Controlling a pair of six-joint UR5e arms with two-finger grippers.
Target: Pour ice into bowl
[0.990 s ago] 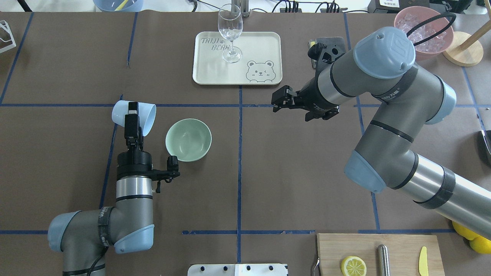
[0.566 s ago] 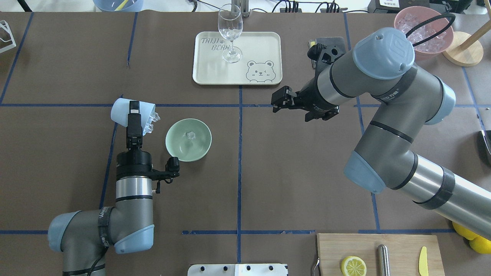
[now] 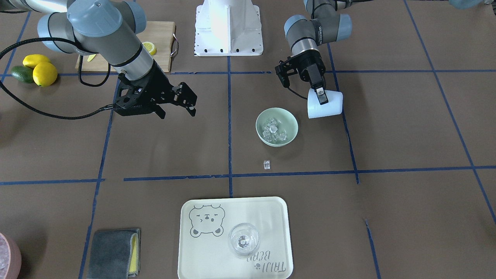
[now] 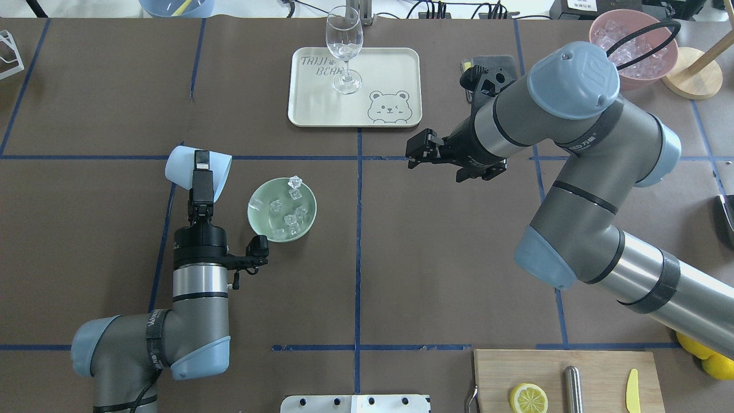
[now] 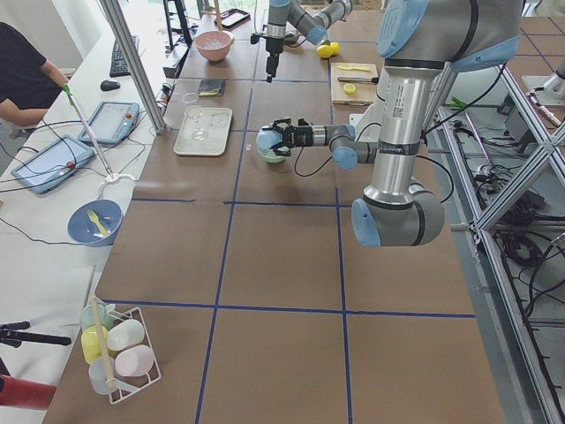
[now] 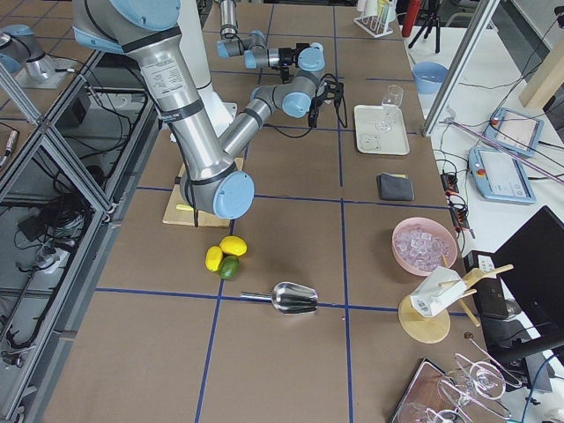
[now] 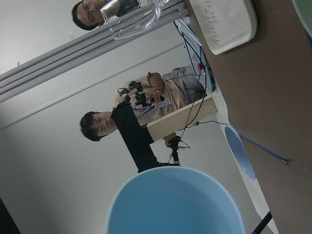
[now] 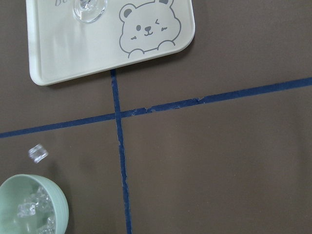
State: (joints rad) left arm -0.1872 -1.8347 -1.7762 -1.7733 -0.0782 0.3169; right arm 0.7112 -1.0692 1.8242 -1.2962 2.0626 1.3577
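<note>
Clamps tipped pale-blue plastic cup [image 4: 179,168] in left gripper [image 4: 200,170], holds right gripper [image 3: 177,111] spread. Risks bouncing clear ice cubes [image 4: 291,218] past round mint-green bowl [image 4: 252,212], like stray cube [image 3: 266,164] at lower centre; cup perhaps empty.

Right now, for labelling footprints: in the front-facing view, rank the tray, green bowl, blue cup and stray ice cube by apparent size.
1. tray
2. green bowl
3. blue cup, held tilted nearer the camera, so its margin below the bowl is unsure
4. stray ice cube
</note>
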